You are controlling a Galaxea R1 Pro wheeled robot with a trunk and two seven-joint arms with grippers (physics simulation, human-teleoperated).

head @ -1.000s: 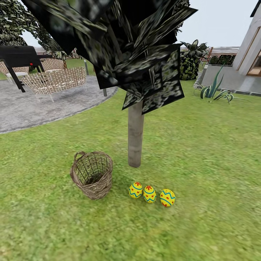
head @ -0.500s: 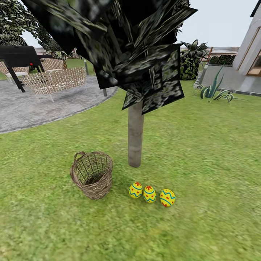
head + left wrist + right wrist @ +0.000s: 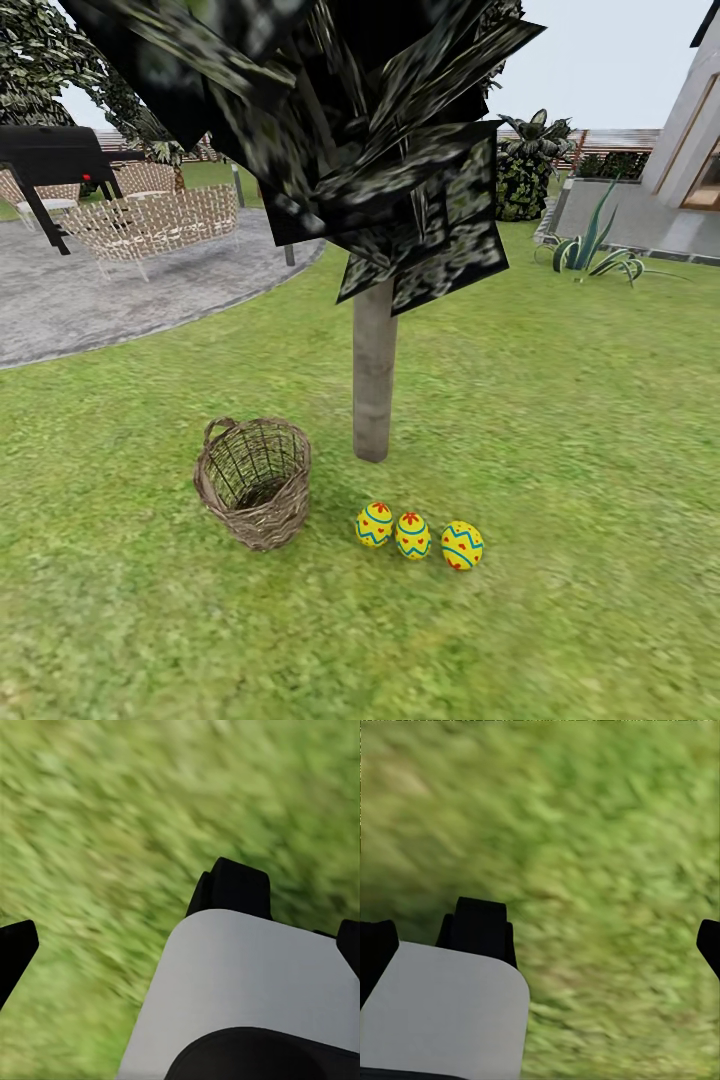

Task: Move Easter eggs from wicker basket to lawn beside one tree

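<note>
— Nothing has moved since the earlier frames: basket (image 3: 254,482), tree (image 3: 374,385) and eggs sit exactly where they were.

— Where are the eggs?

— Three in a row on the lawn (image 3: 560,420), lower centre of the head view: left egg (image 3: 374,524), middle egg (image 3: 412,535), right egg (image 3: 461,545). The row runs left to right, just below the trunk's foot and just right of the basket, whose visible inside looks empty.

— And the grippers?

— Left gripper (image 3: 180,937) and right gripper (image 3: 540,934) both look at blurred grass. Dark fingertips sit at opposite edges of each wrist view, so both seem spread apart, holding nothing.

— Which arm is nearer the eggs?

— I can't tell; no egg appears between either pair of fingers. By my reading, the task looks unfinished, so a reach still seems called for.
</note>
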